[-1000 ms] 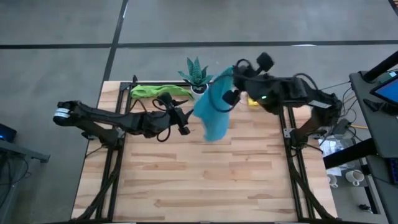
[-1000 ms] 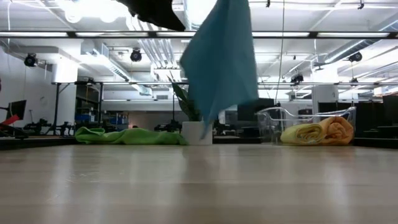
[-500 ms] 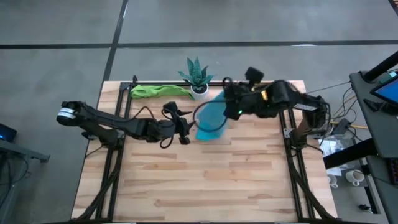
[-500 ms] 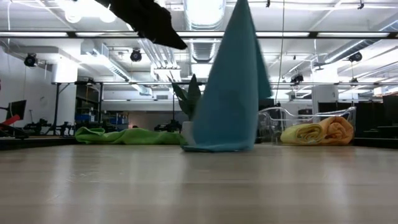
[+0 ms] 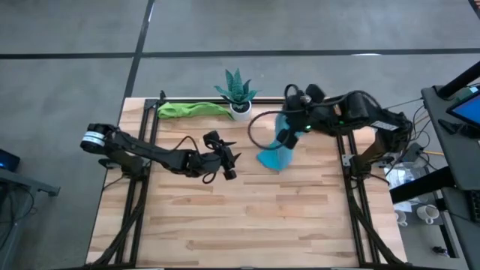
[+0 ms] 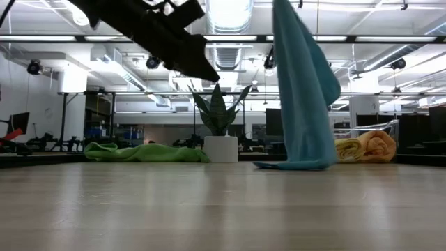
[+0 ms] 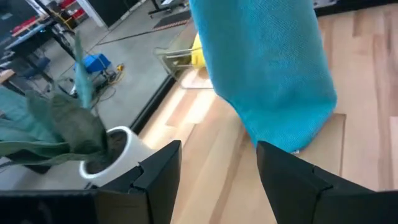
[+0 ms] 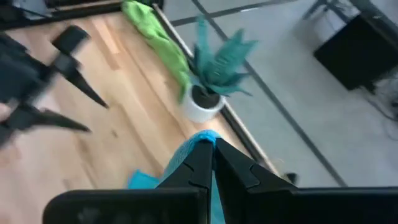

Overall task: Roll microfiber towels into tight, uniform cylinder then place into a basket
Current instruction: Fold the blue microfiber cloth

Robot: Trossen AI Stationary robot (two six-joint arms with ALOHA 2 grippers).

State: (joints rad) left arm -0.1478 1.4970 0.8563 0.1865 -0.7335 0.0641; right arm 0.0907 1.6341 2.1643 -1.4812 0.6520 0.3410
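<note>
Hanging blue towel (image 6: 301, 90) hides basket (image 6: 373, 129); right end effector (image 8: 210, 163) pinching top.

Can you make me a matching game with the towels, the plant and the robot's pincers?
Things:
1. blue towel
2. green towel
3. left pincer
4. potted plant

Where or how:
A. lying flat along the table's far edge
B. open, holding nothing, above the table
C. hanging from the shut right pincer, bottom edge touching the table
D. standing beside the green towel at the far edge

Pairs: 1-C, 2-A, 3-B, 4-D
</note>
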